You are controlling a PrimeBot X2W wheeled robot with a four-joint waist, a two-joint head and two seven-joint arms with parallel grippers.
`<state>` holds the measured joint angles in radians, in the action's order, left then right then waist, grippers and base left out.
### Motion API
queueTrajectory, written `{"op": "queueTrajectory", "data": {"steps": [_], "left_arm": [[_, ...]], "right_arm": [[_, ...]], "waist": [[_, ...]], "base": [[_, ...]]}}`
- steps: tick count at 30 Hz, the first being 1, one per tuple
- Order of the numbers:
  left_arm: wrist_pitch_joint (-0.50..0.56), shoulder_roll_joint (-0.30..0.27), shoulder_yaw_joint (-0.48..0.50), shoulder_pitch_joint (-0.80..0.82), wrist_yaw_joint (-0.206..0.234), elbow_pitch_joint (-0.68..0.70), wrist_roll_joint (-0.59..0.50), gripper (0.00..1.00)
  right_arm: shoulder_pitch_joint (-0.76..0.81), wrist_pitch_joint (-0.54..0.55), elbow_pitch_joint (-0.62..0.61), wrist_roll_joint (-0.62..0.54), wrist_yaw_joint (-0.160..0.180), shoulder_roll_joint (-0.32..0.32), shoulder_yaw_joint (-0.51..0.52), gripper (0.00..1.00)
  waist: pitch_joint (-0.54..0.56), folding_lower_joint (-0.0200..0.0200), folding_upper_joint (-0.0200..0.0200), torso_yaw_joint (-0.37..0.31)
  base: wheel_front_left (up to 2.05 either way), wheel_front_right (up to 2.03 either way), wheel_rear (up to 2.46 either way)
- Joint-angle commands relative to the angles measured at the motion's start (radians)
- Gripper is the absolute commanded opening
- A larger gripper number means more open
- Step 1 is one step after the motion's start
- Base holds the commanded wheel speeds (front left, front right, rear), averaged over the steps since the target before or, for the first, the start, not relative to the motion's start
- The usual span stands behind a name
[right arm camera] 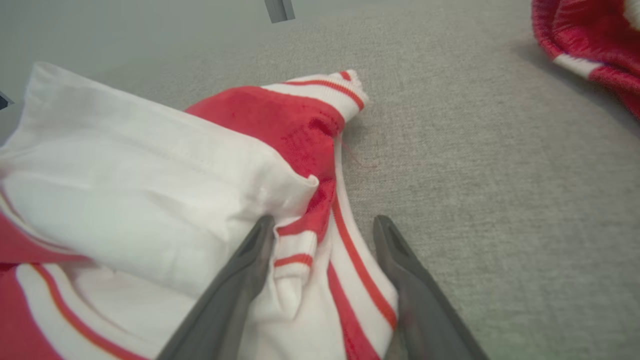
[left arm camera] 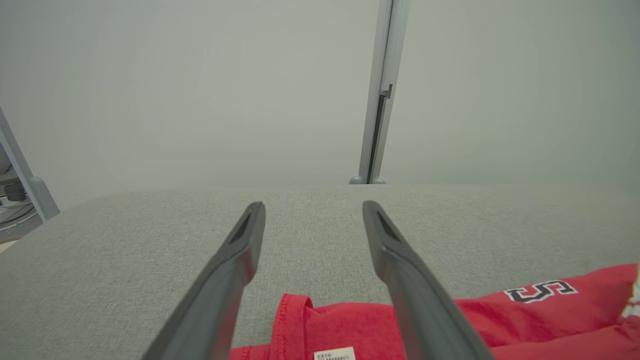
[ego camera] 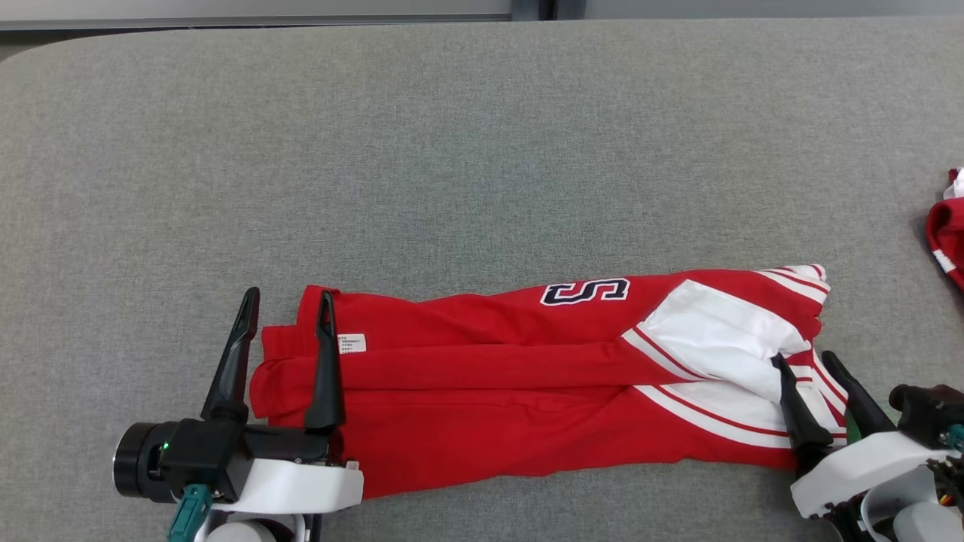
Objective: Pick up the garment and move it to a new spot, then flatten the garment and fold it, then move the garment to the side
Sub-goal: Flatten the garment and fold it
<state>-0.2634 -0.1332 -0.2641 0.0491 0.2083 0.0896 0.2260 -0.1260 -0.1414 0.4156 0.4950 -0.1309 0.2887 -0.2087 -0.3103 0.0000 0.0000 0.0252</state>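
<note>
In the head view the garment (ego camera: 482, 384) is seen stretched along the surface's (ego camera: 452, 150) near edge, left gripper (ego camera: 288, 296) at one end, right gripper (ego camera: 802, 358) at the other, both spread wide and empty; in the left wrist view, then the right, that end is found between the fingers (left arm camera: 225, 280).

We record bright, even, diffuse light; shadows soft and faint. Wrist views: we note hazy backgrounds, fingers (left arm camera: 225, 285) blurred near the lens.
</note>
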Motion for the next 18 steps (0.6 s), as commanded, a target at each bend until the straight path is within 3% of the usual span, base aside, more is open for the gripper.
{"op": "queueTrajectory", "data": {"steps": [1, 4, 5, 6, 11, 18], "left_arm": [[-0.001, 0.003, 0.003, 0.018, -0.005, -0.003, -0.008, 1.0], [-0.001, 0.004, 0.008, 0.026, -0.006, -0.005, -0.014, 1.0], [-0.001, 0.006, 0.01, 0.027, -0.006, -0.006, -0.015, 1.0], [-0.001, 0.007, 0.012, 0.027, -0.008, -0.006, -0.016, 1.0], [-0.001, 0.008, 0.023, 0.015, -0.009, -0.004, -0.025, 1.0], [-0.001, 0.003, 0.044, -0.001, -0.008, 0.002, -0.033, 1.0]], "right_arm": [[-0.009, 0.039, 0.045, 0.009, 0.001, -0.004, -0.029, 1.0], [-0.018, 0.095, 0.091, 0.034, 0.0, -0.013, -0.085, 1.0], [-0.019, 0.106, 0.094, 0.045, 0.0, -0.018, -0.099, 0.46], [-0.014, 0.123, 0.101, 0.044, -0.002, -0.012, -0.112, 0.0], [0.013, 0.119, 0.06, 0.037, 0.0, 0.0, -0.096, 0.0], [0.068, 0.085, -0.057, 0.019, 0.003, 0.023, 0.056, 0.0]], "waist": [[-0.009, 0.0, 0.0, 0.008], [-0.01, 0.0, 0.0, 0.012], [-0.009, 0.0, 0.0, 0.012], [-0.008, 0.0, 0.0, 0.011], [0.0, 0.0, 0.0, -0.003], [0.011, 0.0, 0.0, -0.031]], "base": [[0.0, 0.0, 0.0], [0.0, 0.0, 0.0], [0.0, 0.0, 0.0], [0.0, 0.0, 0.0], [0.0, 0.0, 0.0], [0.0, 0.0, 0.0]]}}
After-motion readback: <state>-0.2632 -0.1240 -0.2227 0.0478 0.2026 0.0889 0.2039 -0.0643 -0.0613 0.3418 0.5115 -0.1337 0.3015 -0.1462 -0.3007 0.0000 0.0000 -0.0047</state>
